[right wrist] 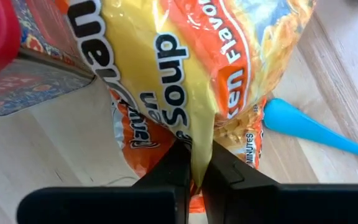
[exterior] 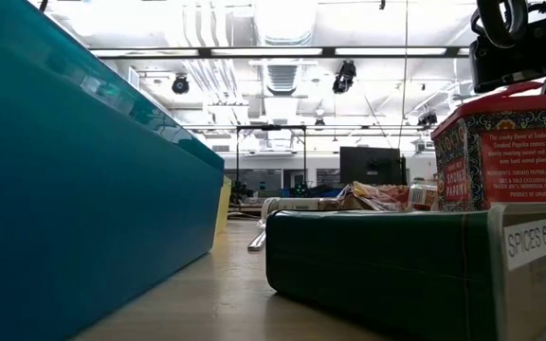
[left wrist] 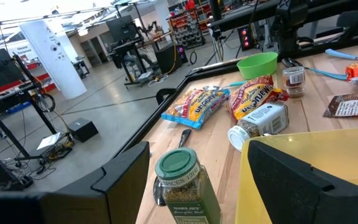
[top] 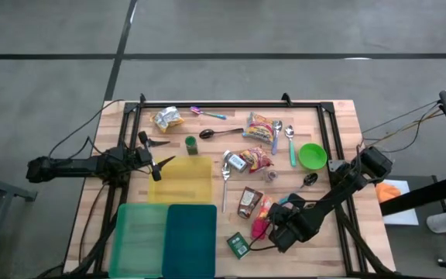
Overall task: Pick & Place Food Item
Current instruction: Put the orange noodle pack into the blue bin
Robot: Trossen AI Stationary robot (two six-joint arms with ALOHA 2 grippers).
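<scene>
An orange and yellow ramen soup packet [right wrist: 185, 68] lies near the table's front right, beside a red-lidded spice tin [top: 259, 227]. In the high view the packet [top: 265, 206] shows just beyond my right gripper [top: 271, 220], which points steeply down and is shut on it [right wrist: 195, 163]. My left gripper [top: 158, 164] waits open at the table's left, level, over the edge of a yellow board [top: 183, 178], with a green-lidded spice jar [left wrist: 182, 186] ahead of its fingers. My right gripper pinches a raised ridge of the packet's yellow wrapper [right wrist: 199, 146] between its two fingers. The fingers come from above, slanting steeply down. The wrapper is drawn up into the pinch, while the rest of the packet spreads out below toward the table.
A flat green tin [top: 238, 245] and a brown packet [top: 248, 201] lie close by. Green and teal bins [top: 165, 236] stand at the front left. More ramen packets [top: 260, 124], a green bowl [top: 312, 156], spoons and a blue handle [right wrist: 316, 134] are scattered farther back.
</scene>
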